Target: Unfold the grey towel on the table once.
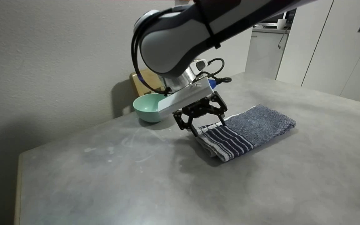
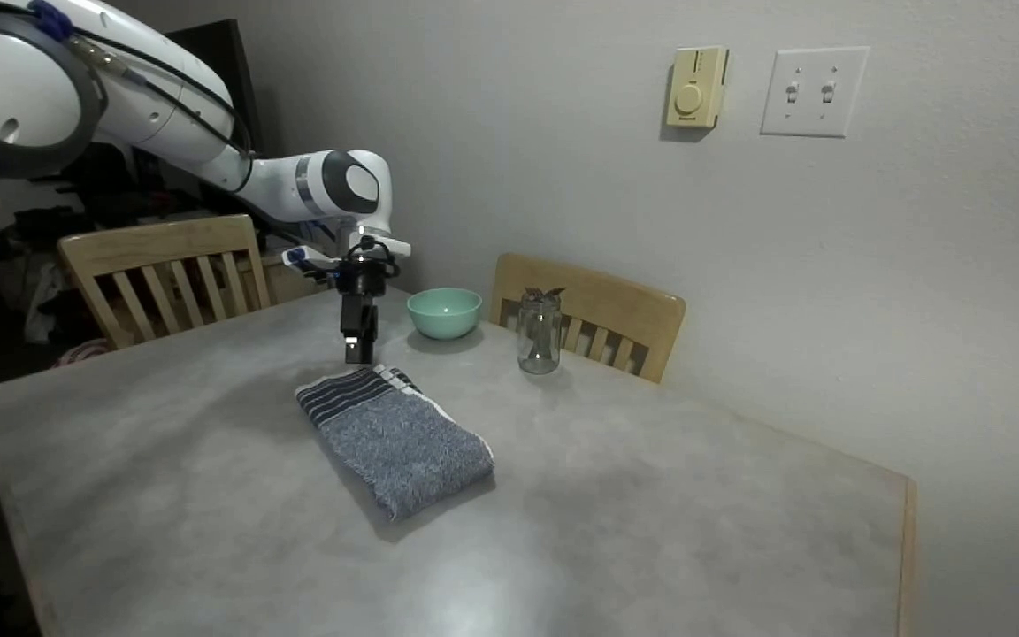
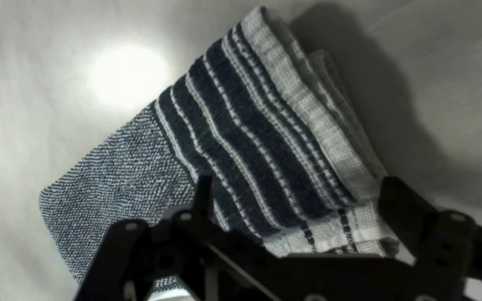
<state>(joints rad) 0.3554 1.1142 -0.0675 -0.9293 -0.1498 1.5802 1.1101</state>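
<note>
The grey towel (image 1: 261,122) lies folded flat in layers on the light grey table (image 1: 120,187). It also shows in an exterior view (image 2: 412,442) with its navy and white striped end toward the arm. My gripper (image 1: 210,130) is open with its fingers spread, pointing down at the corner of the striped end; in an exterior view the gripper (image 2: 361,354) is edge-on there. In the wrist view the open jaws (image 3: 298,182) span the towel's (image 3: 115,171) striped edge, where a paler lower layer shows. Nothing is gripped. I cannot tell whether the fingertips touch the cloth.
A teal bowl (image 2: 445,314) stands near the wall, close behind the gripper. A glass jar (image 2: 540,336) with utensils stands right of the bowl. Wooden chairs (image 2: 589,305) stand at the table's edges, and a wall runs along the bowl's side.
</note>
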